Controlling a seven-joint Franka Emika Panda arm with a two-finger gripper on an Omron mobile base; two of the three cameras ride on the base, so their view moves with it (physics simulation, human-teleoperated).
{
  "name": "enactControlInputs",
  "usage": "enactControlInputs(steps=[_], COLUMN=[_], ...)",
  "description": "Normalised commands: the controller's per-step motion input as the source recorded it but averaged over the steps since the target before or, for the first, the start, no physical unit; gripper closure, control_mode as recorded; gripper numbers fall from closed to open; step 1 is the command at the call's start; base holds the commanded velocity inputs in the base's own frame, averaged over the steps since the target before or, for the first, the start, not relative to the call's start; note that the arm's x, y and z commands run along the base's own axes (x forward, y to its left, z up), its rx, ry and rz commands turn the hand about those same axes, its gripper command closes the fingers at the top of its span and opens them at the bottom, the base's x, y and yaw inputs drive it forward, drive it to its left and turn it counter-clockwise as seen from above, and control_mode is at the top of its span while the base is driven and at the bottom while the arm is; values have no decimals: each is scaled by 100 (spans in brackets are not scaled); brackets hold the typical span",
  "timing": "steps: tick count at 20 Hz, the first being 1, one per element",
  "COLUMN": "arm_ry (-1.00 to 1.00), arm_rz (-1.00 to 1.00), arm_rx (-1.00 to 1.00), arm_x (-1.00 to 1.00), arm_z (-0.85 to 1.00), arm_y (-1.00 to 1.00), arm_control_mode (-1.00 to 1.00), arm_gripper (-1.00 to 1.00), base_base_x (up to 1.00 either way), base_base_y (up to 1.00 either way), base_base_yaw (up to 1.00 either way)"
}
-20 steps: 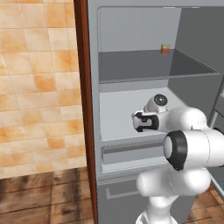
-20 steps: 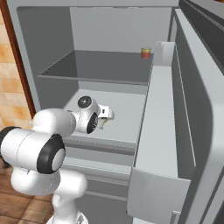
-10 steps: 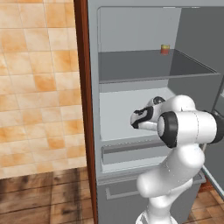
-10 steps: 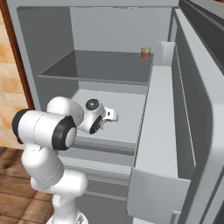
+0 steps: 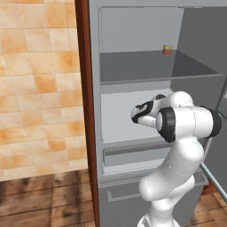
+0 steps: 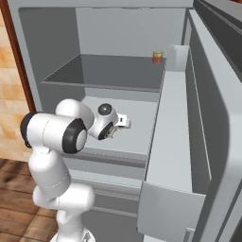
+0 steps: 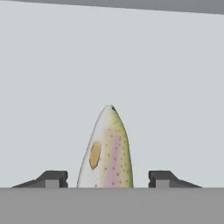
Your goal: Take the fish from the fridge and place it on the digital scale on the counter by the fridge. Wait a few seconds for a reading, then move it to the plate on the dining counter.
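Reaching deeper over the fridge's [image 5: 133, 111] middle shelf than a second ago, the arm in the left base view has its elbow swung forward and the gripper [image 5: 135, 116] pushed further toward the fridge's left wall; the jaws themselves are hidden behind the hand there. Above it, on the upper shelf near the back right corner, stands a small red-and-yellow can [image 5: 167, 49], well apart from the hand and unmoved.

From the right base view, the forearm has moved rightward and up and the gripper [image 6: 124, 122] points down at the middle shelf, just beside the open door's box-shaped bin [image 6: 175, 137] — that bin's wall stands close to the hand's right. The can [image 6: 158, 57] sits by the bin's top corner.

Through the hand view, the fish [image 7: 107, 151] lies on the pale shelf floor between the two finger tips [image 7: 52, 178], nose pointing away — the jaws stand apart on either side with a gap to each flank, not touching it.
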Motion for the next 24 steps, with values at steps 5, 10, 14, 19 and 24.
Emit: enactControlInputs(steps=[5,10,14,19,24], arm_ry=[4,0,-3,0,4], arm_rz=[0,-6,-21,-16,-9], arm_rx=[0,1,1,9,14], arm_x=[4,-4,-50,-85,-83], arm_z=[-45,-14,52,98,100], arm_y=[0,0,0,-7,-3], arm_control_mode=[-100,-100,-100,-100,-100], arm_gripper=[100,100,100,100,100], base_base_x=[0,0,0,0,0], base_base_y=[0,0,0,0,0], base_base_yaw=[0,0,0,0,0])
